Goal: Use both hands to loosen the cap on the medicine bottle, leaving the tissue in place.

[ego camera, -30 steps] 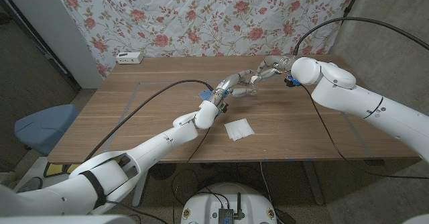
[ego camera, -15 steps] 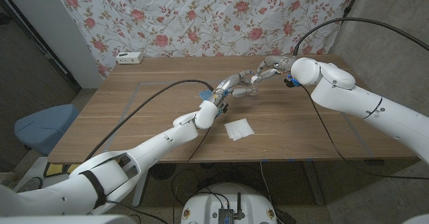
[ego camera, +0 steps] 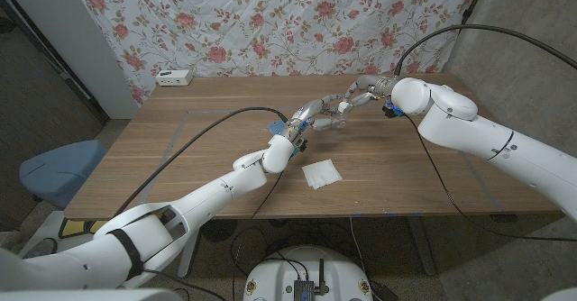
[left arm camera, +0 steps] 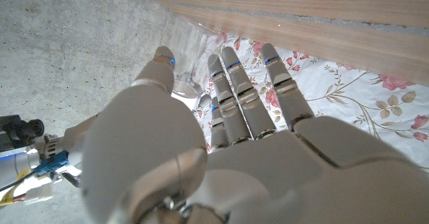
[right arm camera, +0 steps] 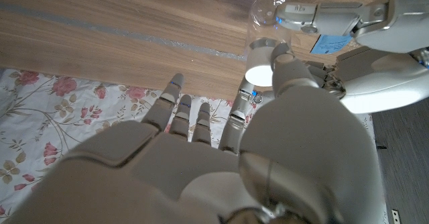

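Observation:
The medicine bottle [right arm camera: 267,11], clear with a white cap [right arm camera: 260,68], is held above the table's middle back, between my two hands. My left hand [ego camera: 311,117] grips its clear body [left arm camera: 182,49], thumb on one side and fingers on the other. From the far side my right hand [ego camera: 354,95] reaches in, its thumb [right arm camera: 284,55] against the cap and a finger on the cap's other side. In the head view the hands hide most of the bottle. The white tissue [ego camera: 321,173] lies flat on the table, nearer to me than the hands.
A white box [ego camera: 174,77] sits at the table's back left edge. A floral cloth [ego camera: 270,22] hangs behind the table. A blue chair [ego camera: 54,170] stands off its left side. Taped lines mark a rectangle on the wooden table [ego camera: 180,157].

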{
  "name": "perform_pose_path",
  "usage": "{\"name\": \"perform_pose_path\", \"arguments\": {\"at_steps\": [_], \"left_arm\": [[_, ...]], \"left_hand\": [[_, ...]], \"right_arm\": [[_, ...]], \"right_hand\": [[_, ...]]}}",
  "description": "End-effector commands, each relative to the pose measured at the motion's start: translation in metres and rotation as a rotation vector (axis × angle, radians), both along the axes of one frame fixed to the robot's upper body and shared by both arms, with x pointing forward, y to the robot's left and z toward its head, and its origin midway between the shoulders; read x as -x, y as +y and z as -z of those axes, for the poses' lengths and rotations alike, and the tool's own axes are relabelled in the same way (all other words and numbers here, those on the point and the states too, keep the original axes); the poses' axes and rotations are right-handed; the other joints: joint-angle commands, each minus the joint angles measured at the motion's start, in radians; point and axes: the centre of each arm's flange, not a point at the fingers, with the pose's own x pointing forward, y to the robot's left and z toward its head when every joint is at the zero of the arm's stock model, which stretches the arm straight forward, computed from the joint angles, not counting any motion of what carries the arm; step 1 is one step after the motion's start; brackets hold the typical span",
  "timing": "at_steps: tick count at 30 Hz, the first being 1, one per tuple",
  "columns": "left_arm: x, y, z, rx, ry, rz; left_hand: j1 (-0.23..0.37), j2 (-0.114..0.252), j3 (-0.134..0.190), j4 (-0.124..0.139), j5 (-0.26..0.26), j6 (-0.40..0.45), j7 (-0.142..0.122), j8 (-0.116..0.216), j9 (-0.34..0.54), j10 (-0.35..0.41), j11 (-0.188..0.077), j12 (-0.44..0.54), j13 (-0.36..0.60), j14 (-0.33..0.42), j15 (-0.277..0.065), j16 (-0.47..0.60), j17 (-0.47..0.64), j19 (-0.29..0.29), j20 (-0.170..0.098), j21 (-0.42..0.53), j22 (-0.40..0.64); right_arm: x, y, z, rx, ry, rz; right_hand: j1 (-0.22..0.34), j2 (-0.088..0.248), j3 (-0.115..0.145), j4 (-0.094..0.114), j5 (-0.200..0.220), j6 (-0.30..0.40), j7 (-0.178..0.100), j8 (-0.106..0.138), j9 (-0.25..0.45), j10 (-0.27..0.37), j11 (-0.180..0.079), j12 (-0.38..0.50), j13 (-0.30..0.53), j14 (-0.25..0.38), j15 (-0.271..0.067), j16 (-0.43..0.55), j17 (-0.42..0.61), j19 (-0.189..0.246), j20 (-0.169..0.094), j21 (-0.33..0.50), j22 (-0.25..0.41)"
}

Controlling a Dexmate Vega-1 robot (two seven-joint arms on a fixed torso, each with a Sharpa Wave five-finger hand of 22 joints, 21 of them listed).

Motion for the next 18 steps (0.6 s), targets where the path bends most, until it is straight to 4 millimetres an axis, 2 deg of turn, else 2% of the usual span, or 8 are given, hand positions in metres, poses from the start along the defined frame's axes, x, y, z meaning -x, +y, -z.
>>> {"name": "perform_pose_path", "arguments": {"at_steps": [1, 18], "left_arm": [[-0.0020, -0.0003, 0.0010, 0.000, 0.008, -0.002], [-0.0066, -0.0013, -0.0010, -0.001, 0.013, -0.005]], "left_hand": [[0.000, 0.006, 0.010, -0.001, 0.006, 0.003, -0.006, -0.001, 0.002, 0.052, -0.040, 0.005, 0.005, 0.012, -0.078, -0.002, 0.001, -0.005, 0.000, 0.001, 0.003], [-0.005, 0.006, 0.014, 0.000, 0.006, 0.001, -0.007, -0.002, 0.002, 0.051, -0.040, 0.004, 0.005, 0.012, -0.079, -0.003, 0.001, -0.007, 0.001, 0.001, 0.003]], "right_arm": [[-0.0030, -0.0019, -0.0018, -0.017, 0.015, -0.017], [-0.0075, -0.0069, -0.0043, -0.051, 0.025, -0.051]], "right_hand": [[0.008, 0.008, 0.010, 0.005, 0.007, -0.005, -0.007, -0.002, 0.000, -0.003, -0.009, -0.003, 0.003, 0.000, -0.008, 0.003, 0.003, 0.007, -0.008, 0.000, 0.004], [0.046, 0.045, 0.030, 0.002, 0.006, 0.028, -0.044, 0.010, -0.006, 0.006, -0.041, -0.003, 0.002, 0.001, -0.030, 0.003, 0.002, 0.008, -0.018, -0.002, 0.003]]}}
